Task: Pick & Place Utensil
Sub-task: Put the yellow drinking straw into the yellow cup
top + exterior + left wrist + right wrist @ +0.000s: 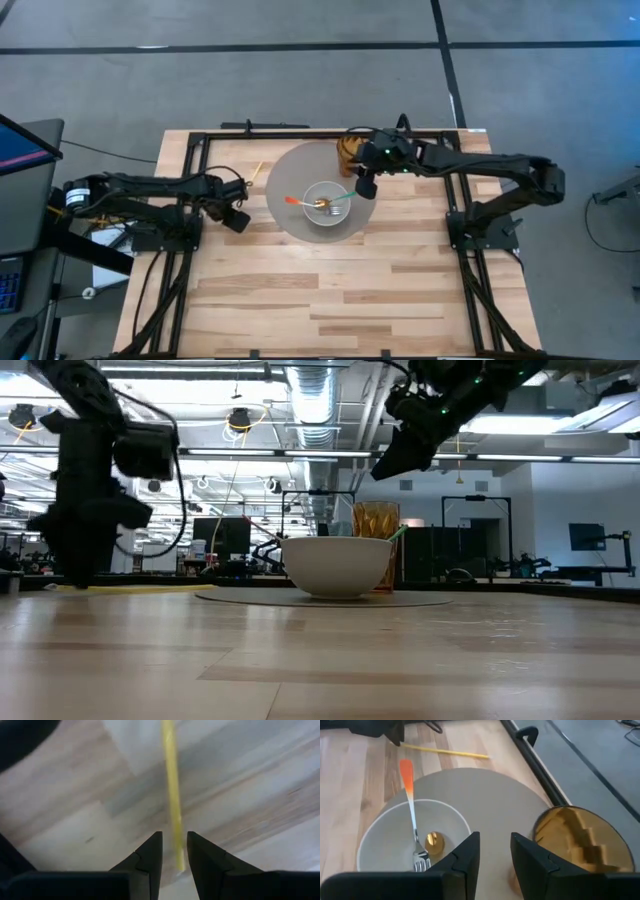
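Note:
A white bowl point(328, 207) stands on a round grey mat point(290, 170). A fork with an orange handle point(409, 795) lies in it, tines down by a gold piece point(434, 843), its handle leaning over the rim. A thin yellow stick point(445, 751) lies flat on the wood left of the mat. My left gripper point(174, 851) is low at the stick's near end point(178, 860), open, one finger on either side of it. My right gripper point(495, 852) is open and holds nothing. It hovers raised over the mat, between the bowl and an amber cup point(580, 840).
The amber cup point(350, 150) stands at the mat's far edge, close to my right gripper point(365, 186). A green-tipped utensil point(343, 198) also sticks out of the bowl. A black frame point(300, 133) borders the table. Bare wood lies toward the near edge.

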Controlling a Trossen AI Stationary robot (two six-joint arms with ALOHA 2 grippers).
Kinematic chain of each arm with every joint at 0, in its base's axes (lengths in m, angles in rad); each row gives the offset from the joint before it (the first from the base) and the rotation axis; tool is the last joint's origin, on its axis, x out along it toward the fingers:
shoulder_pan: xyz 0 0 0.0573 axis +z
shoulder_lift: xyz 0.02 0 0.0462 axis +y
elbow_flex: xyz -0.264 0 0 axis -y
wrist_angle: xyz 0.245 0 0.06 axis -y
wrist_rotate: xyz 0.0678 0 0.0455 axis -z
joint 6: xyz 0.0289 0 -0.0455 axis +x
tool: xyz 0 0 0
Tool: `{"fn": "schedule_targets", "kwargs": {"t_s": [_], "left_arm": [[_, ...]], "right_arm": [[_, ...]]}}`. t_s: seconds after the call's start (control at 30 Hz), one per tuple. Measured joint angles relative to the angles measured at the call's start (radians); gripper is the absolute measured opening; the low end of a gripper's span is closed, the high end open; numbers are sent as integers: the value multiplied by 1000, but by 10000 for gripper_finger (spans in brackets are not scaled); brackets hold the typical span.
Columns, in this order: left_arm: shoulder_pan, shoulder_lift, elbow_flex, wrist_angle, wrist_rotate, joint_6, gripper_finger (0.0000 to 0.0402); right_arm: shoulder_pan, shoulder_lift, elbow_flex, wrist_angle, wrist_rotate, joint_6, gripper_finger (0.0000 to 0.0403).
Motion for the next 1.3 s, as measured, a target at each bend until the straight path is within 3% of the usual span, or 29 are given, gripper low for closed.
{"fn": "schedule_targets", "kwargs": {"t_s": [0.23, 0.4, 0.7, 0.9, 1.1, 1.2, 1.3], "left_arm": [[0, 1, -40, 33, 19, 19, 82], [0, 2, -31, 66, 47, 30, 15], [-43, -42, 102, 104, 63, 35, 6], [-102, -141, 191, 170, -58, 114, 6], [-153, -225, 203, 414, -210, 283, 7], [-165, -213, 203, 537, -238, 385, 7], [-170, -170, 203, 648, -238, 523, 6]], "right_arm": [[9, 54, 61, 1, 0, -52, 103], [7, 69, 98, 23, 0, -57, 103], [8, 68, 101, 30, -1, -79, 103], [8, 68, 101, 13, -1, -83, 103], [8, 68, 101, 21, -11, -83, 103], [8, 68, 101, 81, -69, -67, 103], [8, 87, 101, 174, -230, -94, 103]]}}
